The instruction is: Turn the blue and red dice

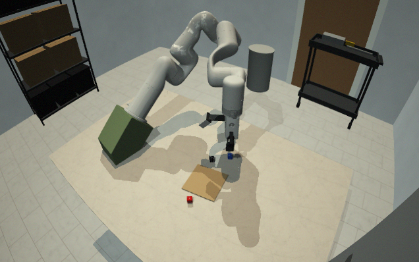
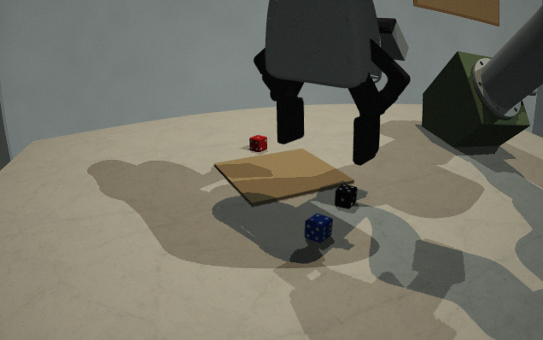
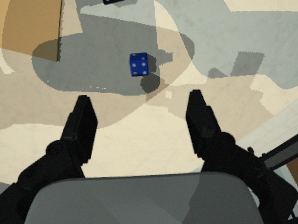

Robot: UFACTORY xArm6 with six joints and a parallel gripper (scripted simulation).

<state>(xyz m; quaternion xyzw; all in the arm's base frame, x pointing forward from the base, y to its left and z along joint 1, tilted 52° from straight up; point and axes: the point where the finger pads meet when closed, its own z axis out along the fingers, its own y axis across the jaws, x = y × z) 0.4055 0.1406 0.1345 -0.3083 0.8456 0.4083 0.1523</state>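
Your end effector (image 1: 230, 148) (image 2: 329, 149) (image 3: 140, 105) hangs spread and empty above the counter (image 1: 290, 197) (image 2: 107, 290) (image 3: 145, 145); the blue die (image 1: 230, 156) (image 2: 318, 228) (image 3: 139, 64) lies below, beyond the fingertips in the wrist view, between their lines.

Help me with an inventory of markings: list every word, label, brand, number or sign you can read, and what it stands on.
No words, labels, brands or written numbers can be read.
Blue die, black die, red die: pale dots only, no numerals.
Mat: no lettering seen.
Shelf boxes: any print is too small to read.
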